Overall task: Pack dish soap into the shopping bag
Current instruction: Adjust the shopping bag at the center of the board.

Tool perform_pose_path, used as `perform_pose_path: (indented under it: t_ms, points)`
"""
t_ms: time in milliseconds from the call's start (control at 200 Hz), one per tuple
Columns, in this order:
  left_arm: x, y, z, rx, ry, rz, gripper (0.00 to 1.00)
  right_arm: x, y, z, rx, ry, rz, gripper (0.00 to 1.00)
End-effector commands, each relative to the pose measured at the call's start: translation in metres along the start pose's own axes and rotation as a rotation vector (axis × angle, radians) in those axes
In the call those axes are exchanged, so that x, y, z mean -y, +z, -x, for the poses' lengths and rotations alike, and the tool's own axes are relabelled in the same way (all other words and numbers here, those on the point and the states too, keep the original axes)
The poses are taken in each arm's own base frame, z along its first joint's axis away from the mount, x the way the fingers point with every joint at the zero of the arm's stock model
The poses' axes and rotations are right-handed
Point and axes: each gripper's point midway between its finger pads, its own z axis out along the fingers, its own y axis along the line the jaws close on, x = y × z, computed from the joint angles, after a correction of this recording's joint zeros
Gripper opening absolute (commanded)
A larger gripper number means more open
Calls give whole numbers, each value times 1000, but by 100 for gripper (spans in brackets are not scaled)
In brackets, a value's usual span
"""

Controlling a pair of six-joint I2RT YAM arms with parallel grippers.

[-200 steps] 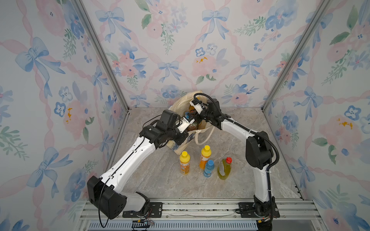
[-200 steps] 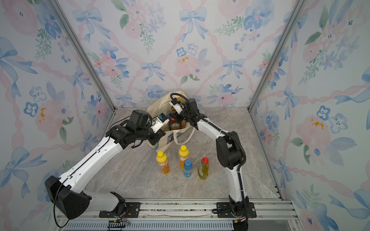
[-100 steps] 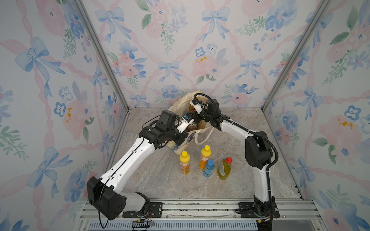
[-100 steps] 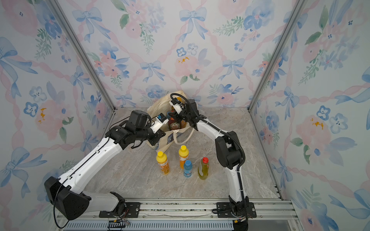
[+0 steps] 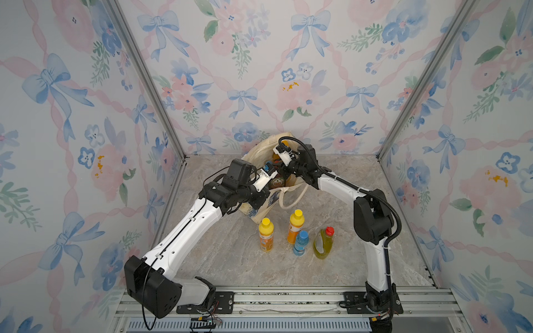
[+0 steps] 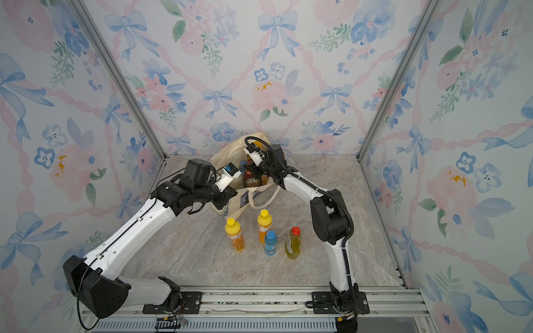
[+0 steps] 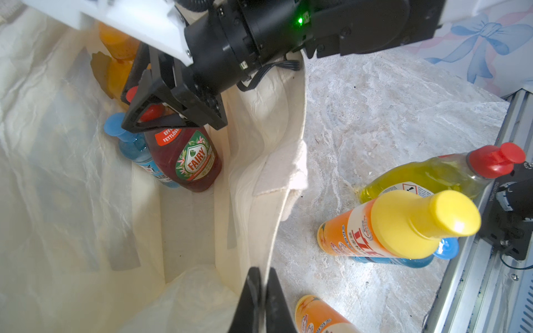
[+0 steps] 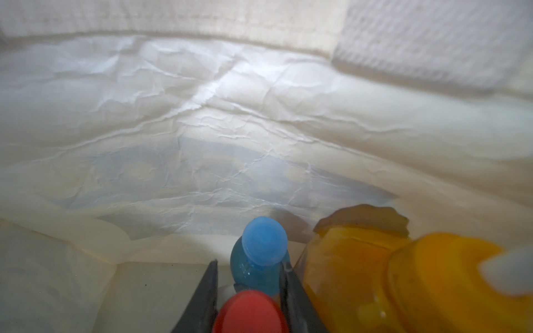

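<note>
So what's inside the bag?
Inside the shopping bag are a dark-red bottle, a small blue bottle beside it and a big orange bottle. The right arm covers part of the orange one, and cloth folds hide parts of the floor.

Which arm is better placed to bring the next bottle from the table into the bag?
Right, probably. The right claw grips the dark-red bottle deep in the bag and could let go. The left claw pinches the bag's rim, holding it open.
</note>
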Motion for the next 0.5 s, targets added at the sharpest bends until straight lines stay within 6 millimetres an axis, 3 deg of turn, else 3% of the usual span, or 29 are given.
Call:
perform_pose_path:
  t_ms: [0,260,365,495]
  points:
    - [5,-11,11,59,-8,-25,0,16,-18,17,14,-41,-77,27]
    - [6,-4,5,36,-12,-39,0,24,-19,40,57,-45,-106,46]
    - [6,-2,3,29,-12,-40,0,26,-20,45,71,-43,-112,47]
    - [6,0,-1,20,-11,-39,0,25,-23,54,89,-44,-111,56]
